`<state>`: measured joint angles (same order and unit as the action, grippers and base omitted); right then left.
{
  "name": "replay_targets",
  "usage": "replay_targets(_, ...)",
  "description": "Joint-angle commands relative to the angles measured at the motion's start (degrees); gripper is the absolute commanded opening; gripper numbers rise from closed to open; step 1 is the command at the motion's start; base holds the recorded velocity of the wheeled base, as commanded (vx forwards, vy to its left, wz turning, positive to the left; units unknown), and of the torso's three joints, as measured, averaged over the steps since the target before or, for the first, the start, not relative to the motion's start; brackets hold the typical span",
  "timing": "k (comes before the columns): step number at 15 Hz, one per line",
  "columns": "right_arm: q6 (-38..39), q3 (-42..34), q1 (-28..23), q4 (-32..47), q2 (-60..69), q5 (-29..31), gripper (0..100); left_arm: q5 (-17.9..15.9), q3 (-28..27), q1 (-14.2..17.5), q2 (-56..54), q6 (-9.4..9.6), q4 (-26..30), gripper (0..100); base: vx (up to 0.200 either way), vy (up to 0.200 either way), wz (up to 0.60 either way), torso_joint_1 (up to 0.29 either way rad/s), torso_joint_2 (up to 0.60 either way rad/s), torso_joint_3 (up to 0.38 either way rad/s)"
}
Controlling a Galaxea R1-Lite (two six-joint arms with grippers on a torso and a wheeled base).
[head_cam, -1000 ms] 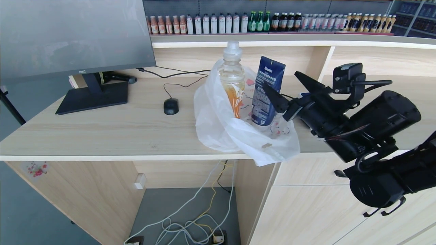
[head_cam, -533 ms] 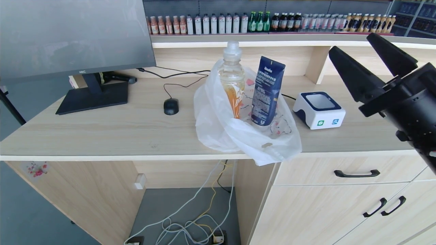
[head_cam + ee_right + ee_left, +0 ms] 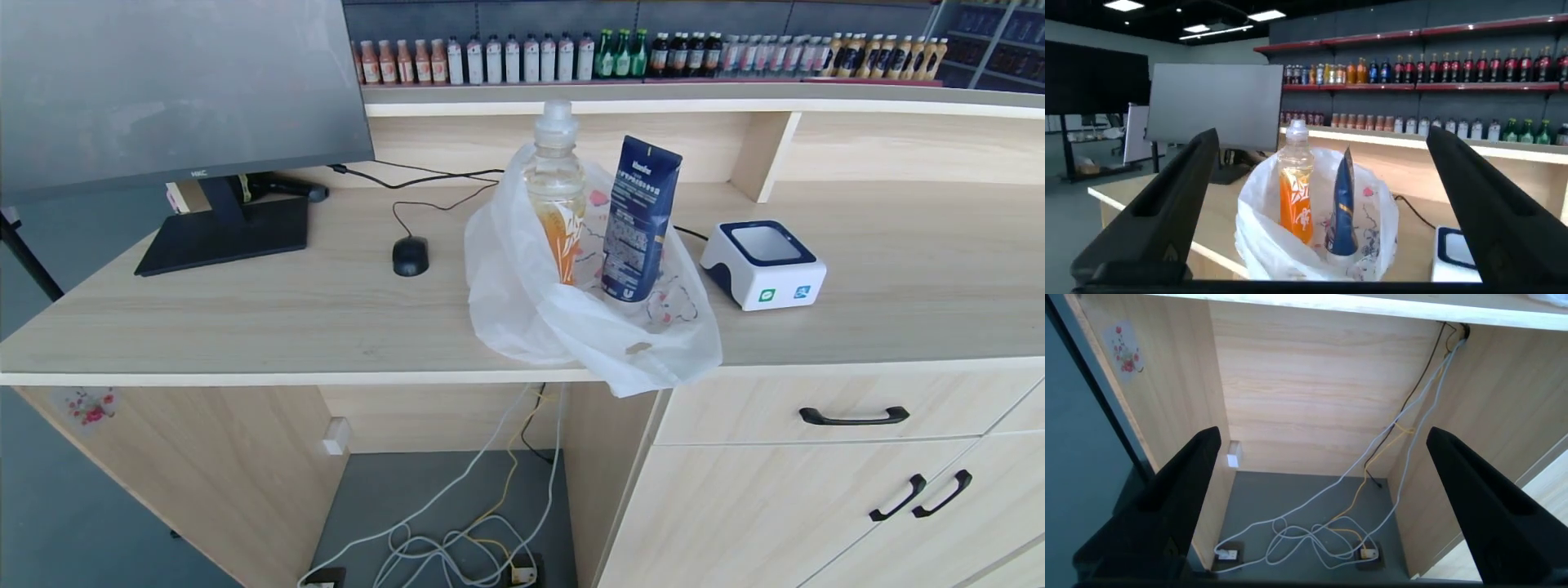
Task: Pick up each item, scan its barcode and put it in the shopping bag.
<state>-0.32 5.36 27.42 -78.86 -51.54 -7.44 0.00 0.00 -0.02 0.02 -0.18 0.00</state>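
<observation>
in the head view the white shopping bag (image 3: 563, 335) is sitting open on the wooden counter (image 3: 245, 310), close to the front edge, and one fold of it is hanging a little over that edge. inside the bag a clear bottle (image 3: 557, 192) with an orange label is standing upright. just beside it, on the robot's right, a blue pouch (image 3: 642, 216) is also standing, leaning slightly. a white scanner (image 3: 763, 265) with a dark blue rim is resting on the counter near the bag, on its right side, not touching it. a black mouse (image 3: 410, 255) is lying to the left of the bag, and a monitor (image 3: 180, 82) is standing farther left. under the counter, cables (image 3: 465, 523) are hanging down to the floor. in the left wrist view the left gripper (image 3: 1324, 433) is pointing into the hollow space under the counter, where the cables are lying; its two fingers are standing wide apart and are holding nothing. in the right wrist view the right gripper (image 3: 1323, 137) is facing the bag, well apart from it. its fingers are spread wide too, with nothing clamped between them. beyond them the bag with the bottle and the pouch is showing, and the scanner is sitting beside it.
</observation>
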Motion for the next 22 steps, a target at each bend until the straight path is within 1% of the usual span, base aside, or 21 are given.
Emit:
replay_targets(1,1.5,-5.4,-0.1,16.8,16.9,0.8,100,0.0,0.0,0.0,0.0,0.01,0.0,100,0.000,0.000,0.00,0.000,0.00,0.000)
replay_targets(2,1.1,-5.4,-0.3,27.0,22.5,1.2,100,0.0,0.0,0.0,0.0,0.01,0.0,100,0.000,0.000,0.00,0.000,0.00,0.000)
replay_targets(3,0.5,-5.4,-0.5,33.9,26.8,1.3,100,0.0,0.0,0.0,0.0,0.01,0.0,100,0.000,0.000,0.00,0.000,0.00,0.000)
replay_targets(4,-3.3,-5.4,-0.4,50.1,36.5,1.2,100,0.0,0.0,0.0,0.0,-0.17,0.0,100,0.000,0.000,0.00,0.000,0.00,0.000)
replay_targets(5,-4.3,-5.3,-0.3,55.7,40.1,1.2,100,0.0,0.0,0.0,0.0,-0.17,0.0,100,0.000,0.000,0.00,0.000,0.00,0.000)
replay_targets(6,-4.6,-5.3,-0.3,66.3,46.8,1.1,100,0.0,0.0,0.0,0.0,-0.17,0.0,100,0.000,0.000,0.00,0.000,0.00,0.000)
replay_targets(7,-4.7,-4.7,-0.4,70.5,49.1,1.2,100,0.0,0.0,0.0,0.0,-0.17,0.0,100,0.000,0.000,0.00,0.000,0.00,0.000)
replay_targets(10,-5.5,-5.4,-0.7,72.3,49.4,3.0,100,0.0,0.0,0.0,0.0,-0.17,0.0,100,0.000,0.000,0.00,0.000,0.00,0.000)
replay_targets(11,-5.3,-5.4,-0.7,78.6,51.5,3.6,100,0.0,0.0,0.0,0.0,-0.26,0.0,100,0.000,0.000,0.00,0.000,0.00,0.000)
replay_targets(12,-5.3,-5.1,-0.8,79.8,51.5,3.9,100,0.0,0.0,0.0,0.0,-0.26,0.0,100,0.000,0.000,0.00,0.000,0.00,0.000)
replay_targets(13,-5.1,-5.4,-1.8,78.1,51.5,4.4,100,0.0,0.0,0.0,0.0,-0.26,0.0,100,0.000,0.000,0.00,0.000,0.00,0.000)
replay_targets(14,-4.8,-5.4,-5.2,78.3,51.0,5.1,100,0.0,0.0,0.0,0.0,-0.26,0.0,100,0.000,0.000,0.00,0.000,0.00,0.000)
replay_targets(15,-3.6,-5.4,-11.0,78.3,48.2,5.9,100,0.0,0.0,0.0,0.0,-0.26,0.0,100,0.000,0.000,0.00,0.000,0.00,0.000)
replay_targets(16,-2.0,-5.4,-14.8,78.4,45.3,7.3,100,0.0,0.0,0.0,0.0,-0.26,0.0,100,0.000,0.000,0.00,0.000,0.00,0.000)
replay_targets(17,-2.1,-5.4,-19.0,78.4,43.2,7.5,100,0.0,0.0,0.0,0.0,-0.26,0.0,100,0.000,0.000,0.00,0.000,0.00,0.000)
replay_targets(19,-3.3,-5.4,-24.2,78.4,41.9,7.5,100,0.0,0.0,0.0,0.0,-0.17,0.0,100,0.000,0.000,0.00,0.000,0.00,0.000)
replay_targets(22,-4.3,-5.4,-25.3,78.4,46.4,7.5,100,0.0,0.0,0.0,0.0,-0.26,0.0,100,0.000,0.000,0.00,0.000,0.00,0.000)
